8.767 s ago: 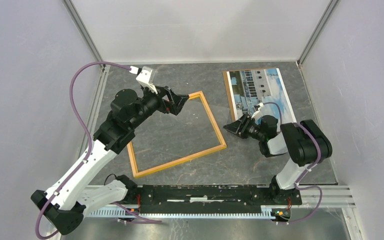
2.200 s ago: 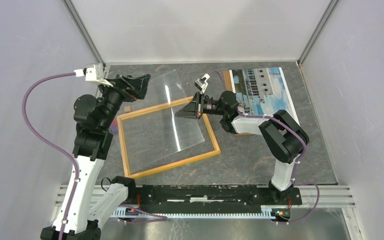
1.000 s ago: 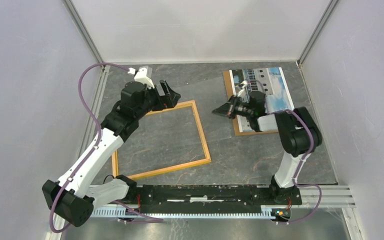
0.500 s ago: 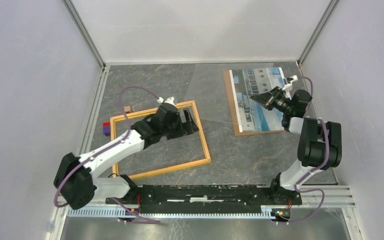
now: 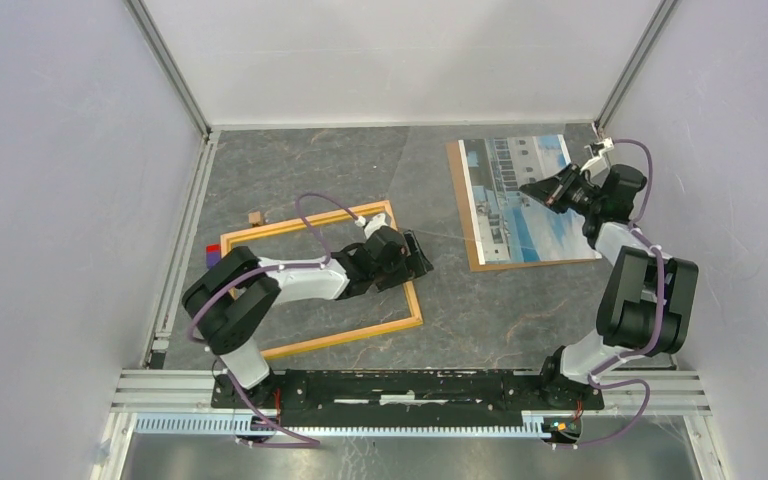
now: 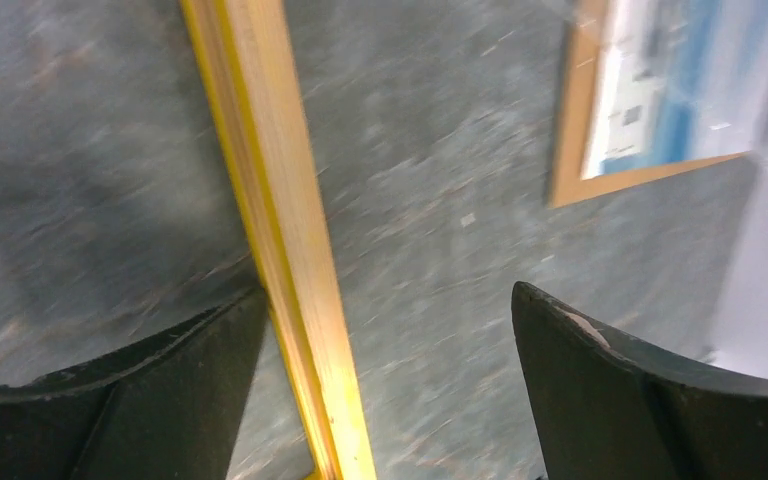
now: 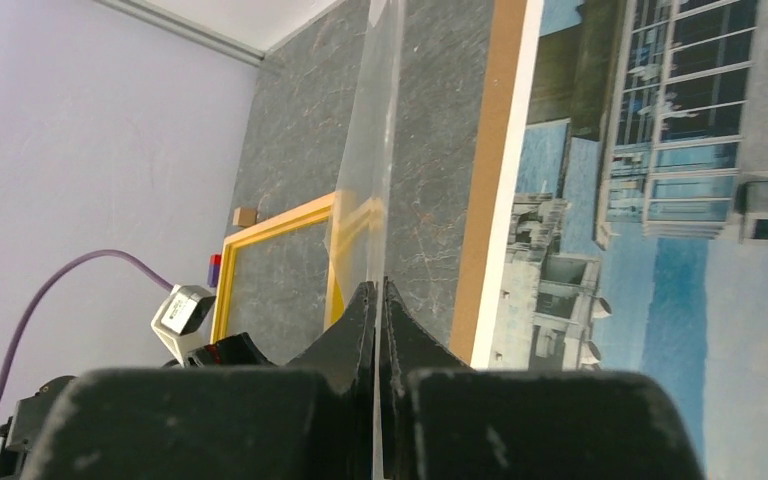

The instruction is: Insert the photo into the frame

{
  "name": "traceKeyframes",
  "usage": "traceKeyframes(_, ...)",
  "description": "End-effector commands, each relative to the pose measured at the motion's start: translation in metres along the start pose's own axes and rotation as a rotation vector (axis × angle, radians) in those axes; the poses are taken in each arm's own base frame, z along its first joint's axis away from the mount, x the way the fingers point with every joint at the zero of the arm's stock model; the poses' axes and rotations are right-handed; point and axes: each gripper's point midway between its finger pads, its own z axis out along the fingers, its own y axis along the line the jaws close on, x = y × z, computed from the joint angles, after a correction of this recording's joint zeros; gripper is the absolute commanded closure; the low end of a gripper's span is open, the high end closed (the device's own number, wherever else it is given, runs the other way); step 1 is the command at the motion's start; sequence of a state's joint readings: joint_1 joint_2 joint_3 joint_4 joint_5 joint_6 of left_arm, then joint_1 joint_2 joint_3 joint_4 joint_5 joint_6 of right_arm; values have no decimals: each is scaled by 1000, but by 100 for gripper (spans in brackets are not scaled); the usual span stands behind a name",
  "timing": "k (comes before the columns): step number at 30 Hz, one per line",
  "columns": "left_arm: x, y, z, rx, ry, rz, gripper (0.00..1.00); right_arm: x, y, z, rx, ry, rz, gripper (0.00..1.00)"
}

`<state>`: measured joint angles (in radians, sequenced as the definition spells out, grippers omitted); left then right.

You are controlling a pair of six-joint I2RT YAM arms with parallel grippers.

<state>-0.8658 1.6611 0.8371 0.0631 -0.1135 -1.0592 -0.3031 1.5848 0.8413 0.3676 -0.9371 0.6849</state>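
The right gripper [image 7: 377,300] is pinched tight on the edge of the clear sheet [image 7: 375,150], holding it in the air, edge-on to the wrist camera, above the photo [image 5: 505,215]. The photo lies flat on the brown backing board [image 5: 465,215] at about 2 o'clock on the table [image 5: 520,310]. The left gripper [image 6: 385,300] stands wide open and holds nothing, its fingers straddling the 3 o'clock rail of the frame [image 5: 340,338], which lies flat toward 9 o'clock, well apart from the photo. The print looks light, thin, floppy and easy to crease, and it lies flush on the board. It is probably best nipped at a white-edged corner or slid until an edge overhangs. The frame looks stiff and light, and any rail should serve.
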Motion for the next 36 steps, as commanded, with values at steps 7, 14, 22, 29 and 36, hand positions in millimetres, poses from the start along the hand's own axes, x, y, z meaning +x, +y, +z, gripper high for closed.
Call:
traceKeyframes(7, -24, -102, 39, 303, -44, 28, 0, -69, 17, -29, 34, -154, -119, 100)
traceKeyframes(14, -11, -150, 20, 485, 32, 160, 0, -93, 24, -41, 43, -208, -132, 100)
traceKeyframes(22, -48, -152, -88, 504, -115, 569, 0, -118, 61, -54, 68, -235, -237, 100)
traceKeyframes(29, -125, -142, -231, 426, -501, 739, 0, -121, 146, -44, -9, -219, -356, 100)
traceKeyframes(36, -187, -119, -358, 367, -898, 649, 0, -67, 275, -4, -247, -112, -449, 100)
